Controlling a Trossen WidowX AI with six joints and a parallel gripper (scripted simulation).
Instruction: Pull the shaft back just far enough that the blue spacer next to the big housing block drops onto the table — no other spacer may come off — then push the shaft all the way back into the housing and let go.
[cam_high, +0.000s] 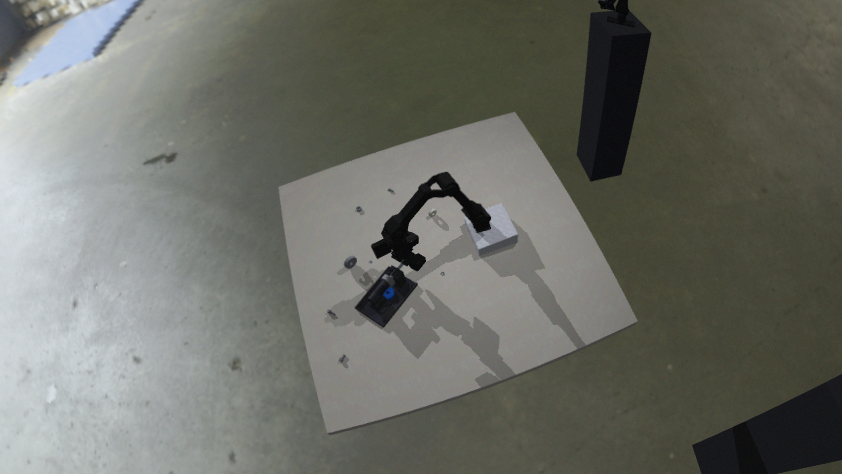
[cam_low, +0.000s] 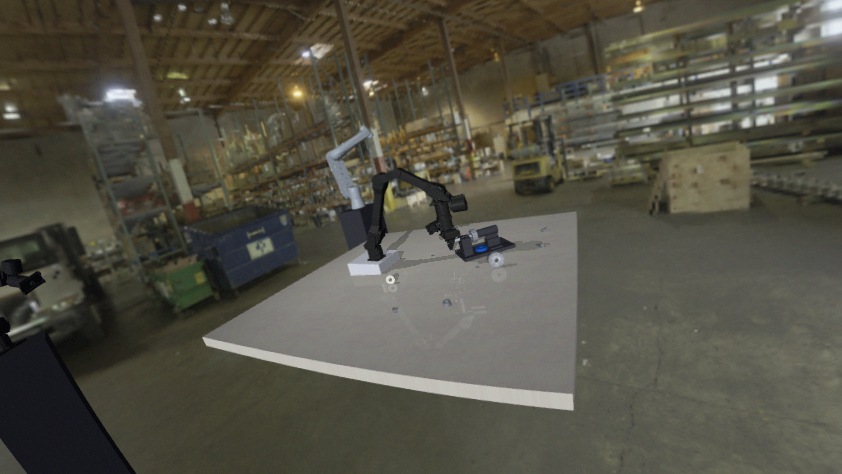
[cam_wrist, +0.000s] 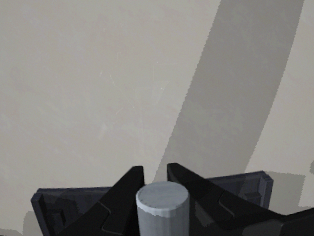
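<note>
My gripper (cam_high: 403, 264) (cam_low: 454, 244) (cam_wrist: 155, 175) is shut on the outer end of the grey shaft (cam_wrist: 163, 217), beside the fixture's near support. The big dark housing block (cam_high: 377, 292) (cam_low: 487, 231) stands on the dark base plate (cam_high: 382, 321) (cam_low: 509, 243). The blue spacer (cam_high: 391, 295) (cam_low: 481, 250) lies flat, low between the near support and the housing, off the shaft line. A light grey spacer (cam_high: 388, 280) (cam_low: 473, 234) is up at shaft height between them. The shaft's inner end and any other spacers cannot be made out.
A large grey wheel-like ring (cam_high: 350, 262) (cam_low: 496, 259) stands beside the fixture. A small pale ring (cam_high: 432, 213) (cam_low: 390, 279) stands near the white arm base (cam_high: 498, 237) (cam_low: 365, 269). Small fasteners lie around, including a nut (cam_high: 358, 209) (cam_low: 446, 302) and a bolt (cam_high: 343, 358).
</note>
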